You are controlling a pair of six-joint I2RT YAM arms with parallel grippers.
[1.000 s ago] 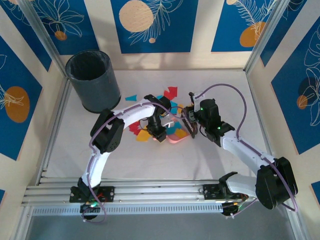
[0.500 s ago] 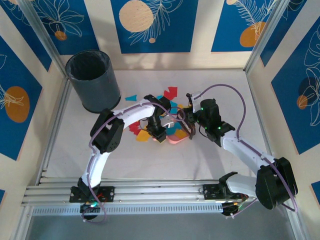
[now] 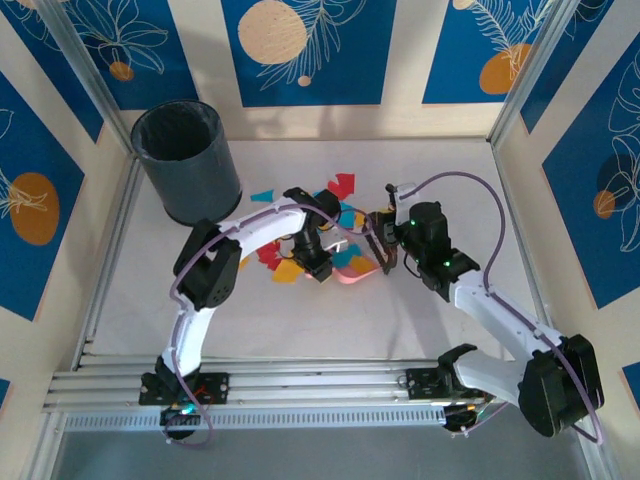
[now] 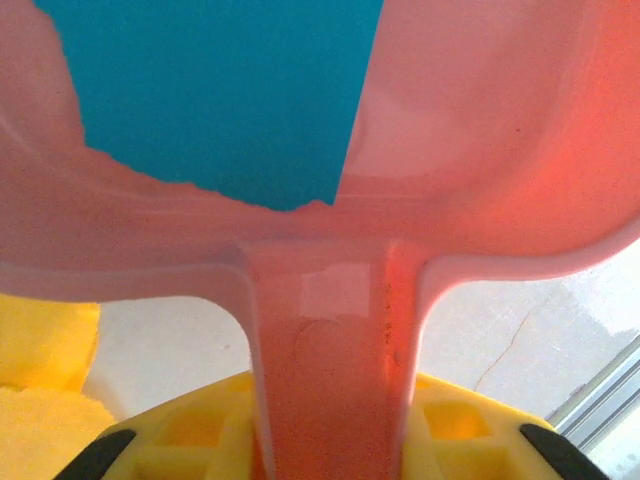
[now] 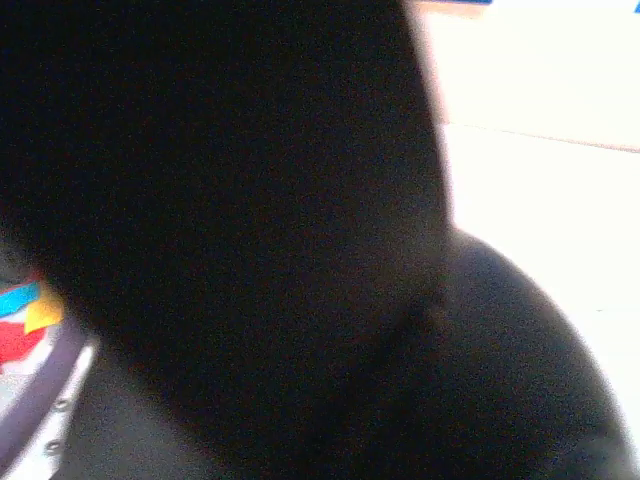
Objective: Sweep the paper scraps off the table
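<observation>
Left gripper (image 4: 330, 440), nearly closed, is pinching the handle of the pink dustpan (image 4: 480, 120) — paper scraps (image 4: 220, 90) are lying just ahead; right gripper (image 3: 386, 242) is clamping tight on a dark brush (image 3: 383, 262).

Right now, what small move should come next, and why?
Probably the right gripper should draw its brush left, toward the dustpan that the left gripper holds by the handle. Cyan and orange-yellow scraps lie inside, yet many scraps lie on the table around it.
</observation>
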